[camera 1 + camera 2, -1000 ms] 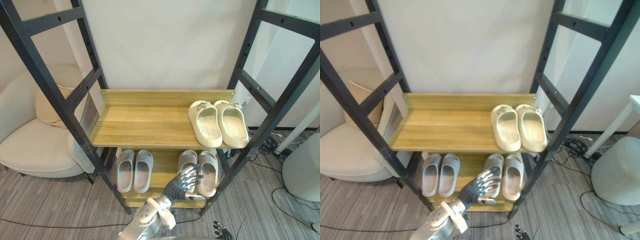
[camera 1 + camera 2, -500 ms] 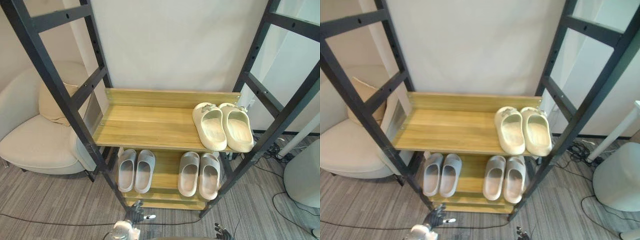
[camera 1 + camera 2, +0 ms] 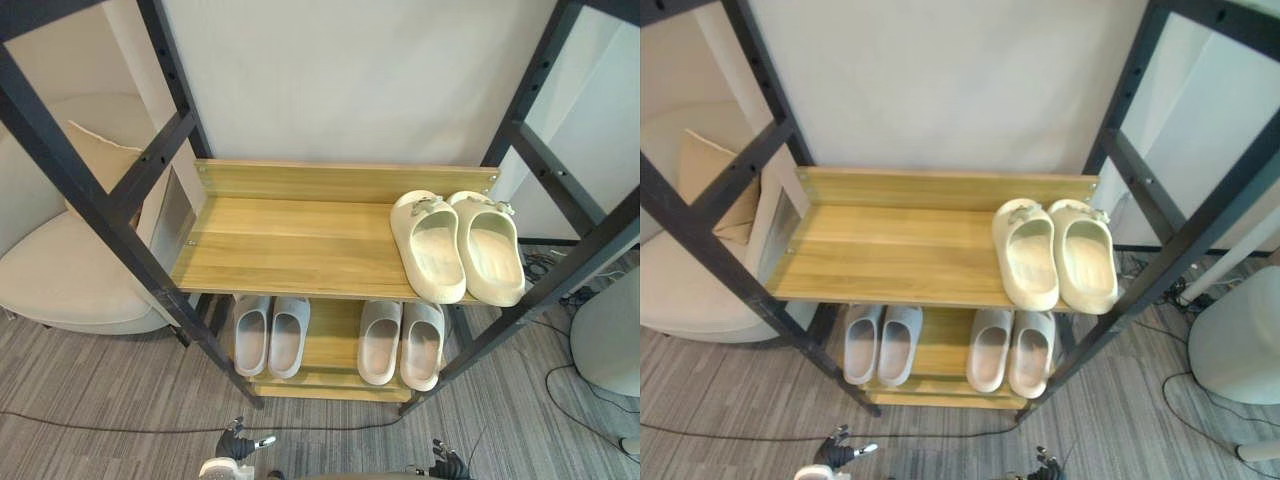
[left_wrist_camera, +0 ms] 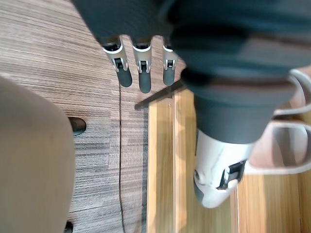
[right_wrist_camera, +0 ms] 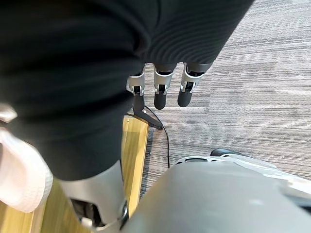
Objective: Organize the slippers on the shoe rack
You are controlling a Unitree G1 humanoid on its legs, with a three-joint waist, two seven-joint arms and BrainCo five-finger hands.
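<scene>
The fingers of the left hand are straight and loose, with nothing in them, and its thumb sticks out to the side, empty too. The right hand is the same: its fingers hang straight and hold nothing. Both hands are down low over the grey floor. The shoe rack stands just ahead of the fingertips, and all the slippers are on it, up and away from the fingers. The left grey pair sits on the lower shelf, and it is the pair closest to the left fingers. The right grey pair is on that same shelf, closer to the right fingers. The cream pair is higher, on the upper shelf, above the right hand's side. Every slipper points the long way from front to back, with its heel toward the fingers and its toe toward the wall. The cream heels come right up to the front edge of their shelf. I think the job is almost done, since each pair lies neatly side by side. If the cream pair needs a push back, the right hand is the nearer one. A second ago the left hand was up at the right grey pair with its fingers spread over a slipper. Now it has come down and away from the rack. The whole view has shifted a bit too, so the camera moved.
</scene>
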